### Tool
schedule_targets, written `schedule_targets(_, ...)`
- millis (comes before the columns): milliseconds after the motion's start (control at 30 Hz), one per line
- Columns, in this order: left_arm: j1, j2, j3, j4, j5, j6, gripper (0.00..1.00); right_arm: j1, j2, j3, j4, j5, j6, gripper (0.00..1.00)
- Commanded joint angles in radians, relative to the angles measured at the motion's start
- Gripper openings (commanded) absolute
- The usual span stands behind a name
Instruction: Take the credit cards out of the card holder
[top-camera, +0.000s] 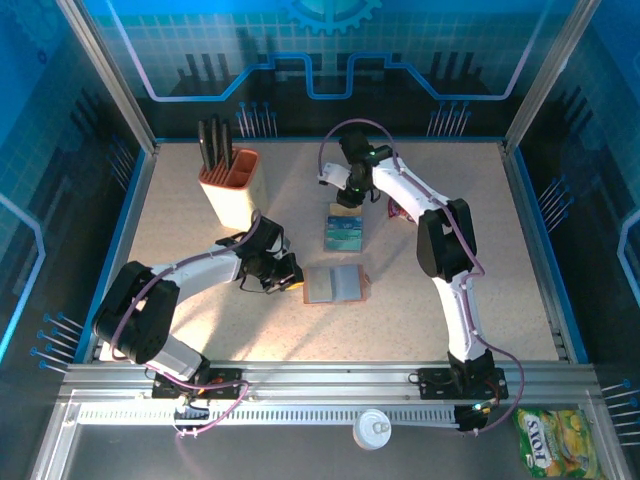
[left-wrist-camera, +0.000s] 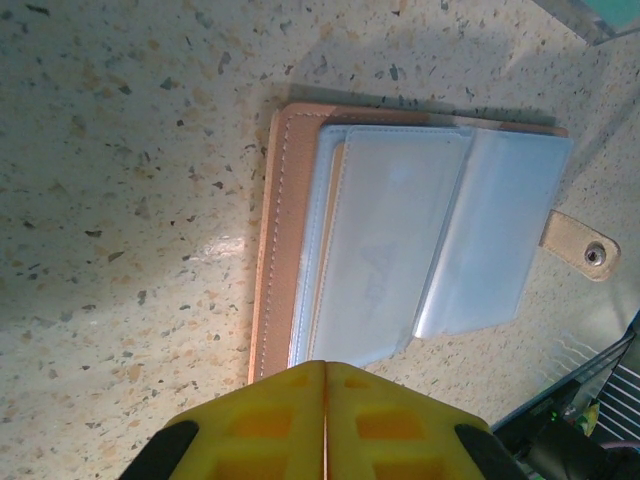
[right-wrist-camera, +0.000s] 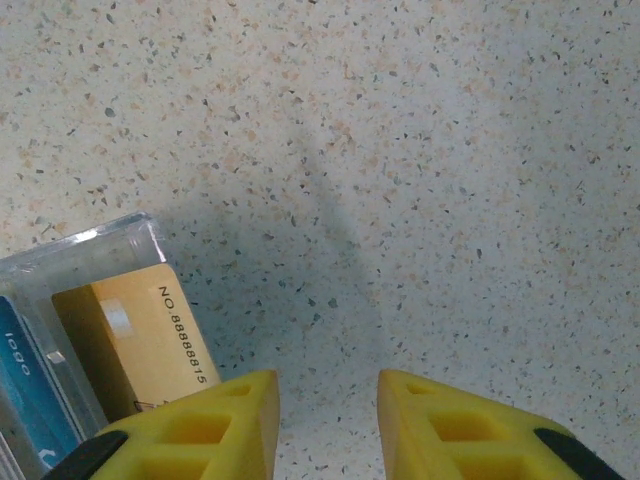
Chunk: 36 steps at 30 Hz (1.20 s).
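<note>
Top view, L to R: orange-and-cream knife block (top-camera: 228, 185) stands at 10 o'clock on the speckled worktop (top-camera: 480, 300). Left claw (left-wrist-camera: 326, 420) sits at 9 o'clock of the card holder (top-camera: 335, 284), yellow fingers pressed shut, tips at its stitched brown leather edge; can't tell if they pinch it or just pin it. Holder lies open & flat near centre, glossy grey-blue sleeves fanned out, snap tab (left-wrist-camera: 580, 248) off one side. Sleeves look empty, tho a faint mark shows thru one, unsure. Credit cards (top-camera: 345, 232), thin & rectangular, teal plus one tan, lie at 12 o'clock of the holder in or on a clear plastic case (right-wrist-camera: 90, 250). Right claw (right-wrist-camera: 328, 420) hovers at their 12 o'clock, fingers apart, nothing between. Judged approx done; maybe one sleeve check left
</note>
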Motion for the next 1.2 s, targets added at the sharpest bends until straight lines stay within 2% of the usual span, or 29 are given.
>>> schedule_targets(0,0.007,-0.016,-0.011,-0.004,-0.002,0.001,0.09,-0.011,-0.013,-0.020,-0.007,-0.003,0.016,0.34)
schedule_targets(400,0.007,0.003,-0.008,0.009,-0.001,0.011,0.09,0.009,-0.170,-0.116,0.049,-0.032,0.131,0.35)
schedule_targets(600,0.007,0.020,-0.022,0.049,0.005,0.001,0.09,0.030,-0.289,-0.268,0.111,-0.130,0.312,0.35)
schedule_targets(833,0.007,0.047,-0.032,0.078,0.019,0.000,0.07,0.059,-0.444,-0.521,0.281,-0.236,0.564,0.35)
schedule_targets(1167,0.007,0.094,-0.027,0.100,0.044,0.007,0.02,0.087,-0.546,-0.784,0.500,-0.323,0.943,0.34)
